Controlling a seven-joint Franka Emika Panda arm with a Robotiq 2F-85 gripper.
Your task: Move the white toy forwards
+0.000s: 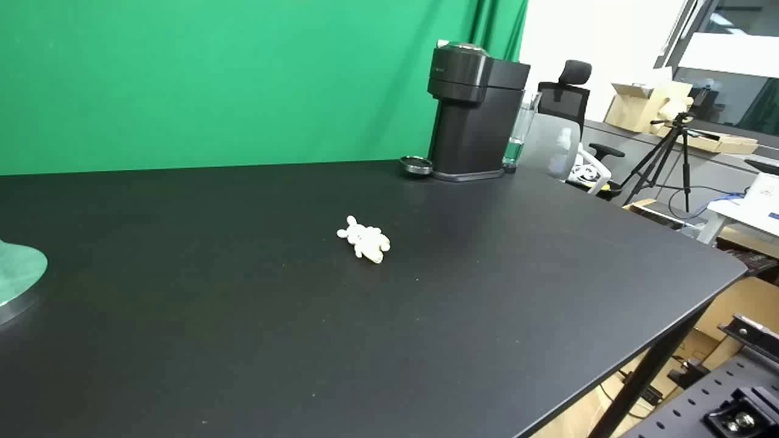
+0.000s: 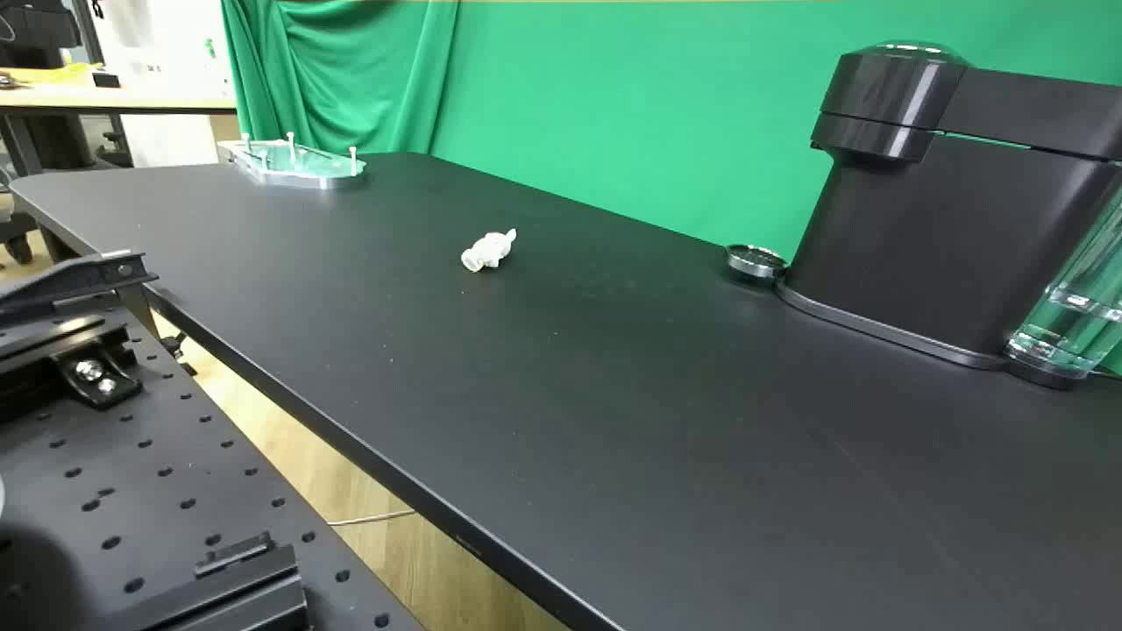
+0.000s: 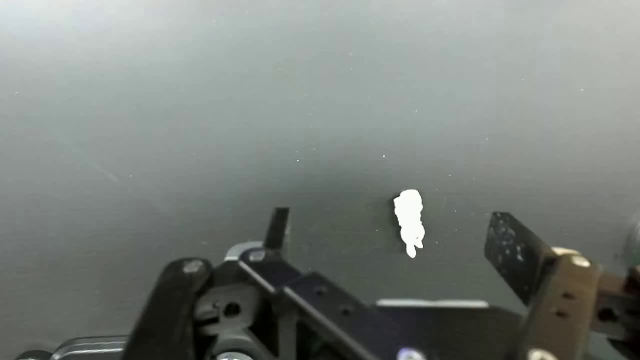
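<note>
The white toy (image 1: pixel 365 239) is a tiny figure with ear-like and limb-like stubs. It lies on the black table (image 1: pixel 243 340) in an exterior view and also shows small and white in an exterior view (image 2: pixel 488 251). In the wrist view the white toy (image 3: pixel 410 220) lies lengthwise, with its two ear-like stubs toward the gripper's body. My gripper (image 3: pixel 391 214) is open in the wrist view, with its fingers wide apart. The toy appears between the two fingers, touching neither, and the gripper holds nothing. The gripper is out of view in both exterior views.
A black coffee machine (image 1: pixel 475 115) with a round metal-rimmed drip stand (image 1: pixel 416 165) stands near the green backdrop (image 1: pixel 213 85). A clear tray-like piece with upright pegs (image 2: pixel 298 166) lies at the table's far end. A perforated dark plate (image 2: pixel 175 473) lies beside the table's edge.
</note>
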